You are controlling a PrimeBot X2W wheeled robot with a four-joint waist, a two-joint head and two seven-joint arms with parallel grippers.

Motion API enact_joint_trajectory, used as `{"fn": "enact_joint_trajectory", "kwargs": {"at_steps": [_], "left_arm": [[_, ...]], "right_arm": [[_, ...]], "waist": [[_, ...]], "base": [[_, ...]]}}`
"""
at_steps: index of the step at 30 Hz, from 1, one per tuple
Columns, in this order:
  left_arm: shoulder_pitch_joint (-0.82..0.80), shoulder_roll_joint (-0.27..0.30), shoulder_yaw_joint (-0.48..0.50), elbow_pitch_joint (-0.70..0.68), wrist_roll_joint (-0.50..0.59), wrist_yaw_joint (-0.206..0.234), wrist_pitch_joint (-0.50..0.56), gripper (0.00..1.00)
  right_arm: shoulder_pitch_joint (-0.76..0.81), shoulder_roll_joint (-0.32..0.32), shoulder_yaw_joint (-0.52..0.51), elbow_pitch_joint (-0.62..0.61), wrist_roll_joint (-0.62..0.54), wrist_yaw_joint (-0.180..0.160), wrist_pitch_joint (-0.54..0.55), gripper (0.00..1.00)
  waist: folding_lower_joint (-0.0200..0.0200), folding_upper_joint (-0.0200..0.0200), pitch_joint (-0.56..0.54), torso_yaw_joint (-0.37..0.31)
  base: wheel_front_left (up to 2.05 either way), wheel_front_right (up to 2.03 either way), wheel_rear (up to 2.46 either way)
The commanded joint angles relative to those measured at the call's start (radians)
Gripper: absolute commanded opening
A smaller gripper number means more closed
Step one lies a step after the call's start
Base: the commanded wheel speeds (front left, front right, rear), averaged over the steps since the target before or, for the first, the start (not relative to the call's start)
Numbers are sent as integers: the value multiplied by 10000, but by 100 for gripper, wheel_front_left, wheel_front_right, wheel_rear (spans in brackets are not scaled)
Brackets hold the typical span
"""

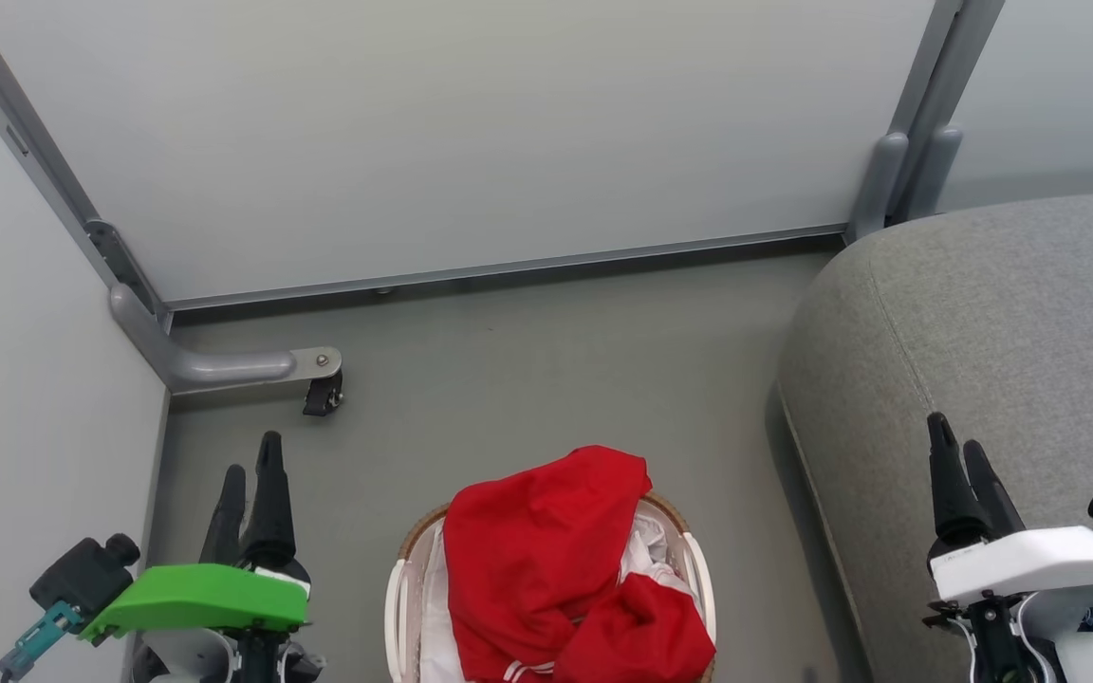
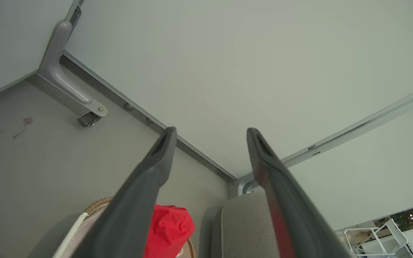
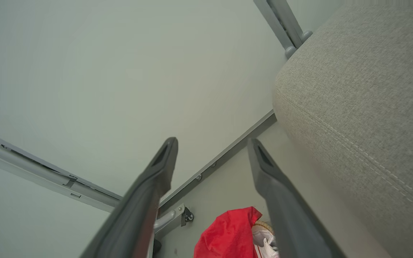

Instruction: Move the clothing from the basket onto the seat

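Observation:
Bright red clothing (image 1: 556, 569) is heaped in the round white basket (image 1: 398, 607) at the bottom centre of the head view, one piece showing white stripes at its hem. The same red clothing (image 2: 169, 229) peeks between my left fingers, and the clothing (image 3: 229, 234) appears low in the right wrist view. The grey seat (image 1: 1002, 360) fills the right side. My left gripper (image 1: 250, 474) hangs open to the left of the basket, nothing between its fingers. Above the seat's front edge, my right gripper (image 1: 956, 451) is open and empty too.
A pale partition wall stands behind, with a grey foot and castor (image 1: 322, 394) on the floor at the left. Another panel closes the left side. Bare grey floor (image 1: 546, 379) lies between the basket, wall and seat.

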Motion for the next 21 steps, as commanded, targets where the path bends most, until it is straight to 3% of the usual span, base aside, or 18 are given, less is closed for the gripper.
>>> {"fn": "enact_joint_trajectory", "kwargs": {"at_steps": [1, 21], "left_arm": [[-89, 63, -94, -181, 478, 44, -115, 100], [89, 84, -433, 136, 3610, 255, -701, 100]], "right_arm": [[36, -71, 15, -214, -472, 1, -112, 100], [163, -99, 40, -283, -3616, 2, -696, 100]], "waist": [[0, 0, 5, 6], [0, 0, 81, 43]], "base": [[0, 0, 0], [0, 0, 0]]}}
